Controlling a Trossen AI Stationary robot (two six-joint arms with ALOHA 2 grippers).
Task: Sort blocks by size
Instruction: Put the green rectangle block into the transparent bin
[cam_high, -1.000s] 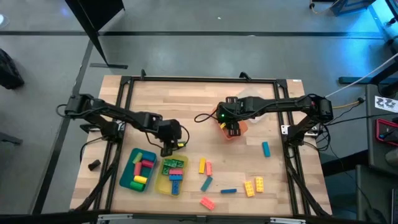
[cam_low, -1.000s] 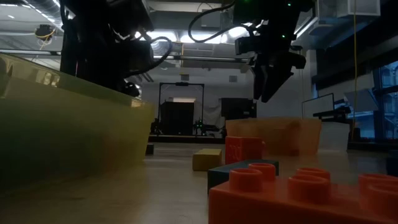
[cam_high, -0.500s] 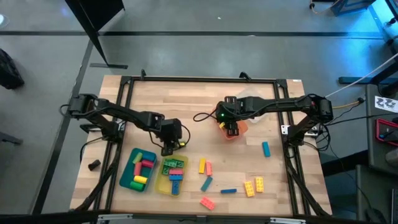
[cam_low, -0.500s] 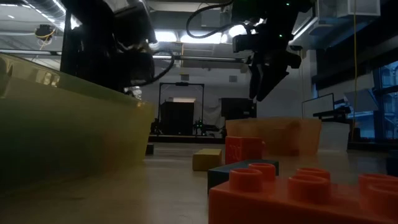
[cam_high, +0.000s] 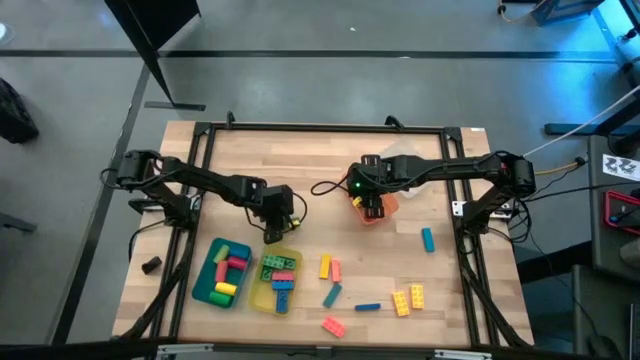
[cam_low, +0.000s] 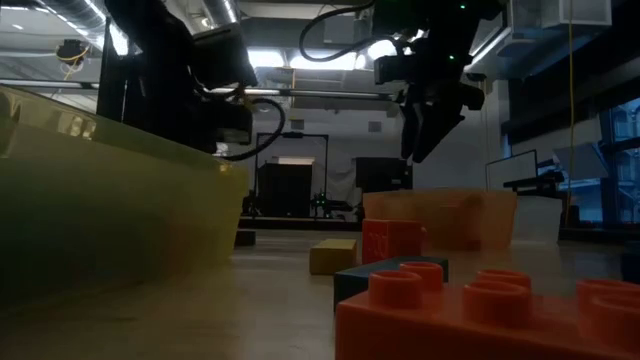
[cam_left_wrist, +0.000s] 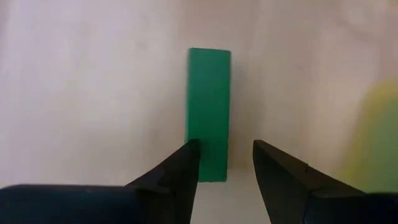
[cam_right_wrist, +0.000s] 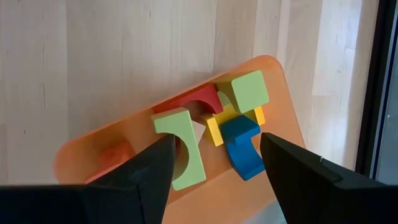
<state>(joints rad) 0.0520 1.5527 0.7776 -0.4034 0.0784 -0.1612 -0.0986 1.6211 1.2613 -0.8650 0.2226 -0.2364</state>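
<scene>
I hold left gripper (cam_left_wrist: 224, 163), jaws parted, over long green plastic bar block (cam_left_wrist: 208, 112) lying flat on wooden surface (cam_left_wrist: 93, 93). Judged light, rigid, slick: pinch long sides mid-length. Right gripper (cam_right_wrist: 214, 155), jaws apart, over orange tray (cam_right_wrist: 280, 81).

Two dark jointed arms, black cables, green indicator light

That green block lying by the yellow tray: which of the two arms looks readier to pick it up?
Left, probably. The left gripper hangs open right over the green block, while the right gripper is open above the orange tray, farther away.
</scene>
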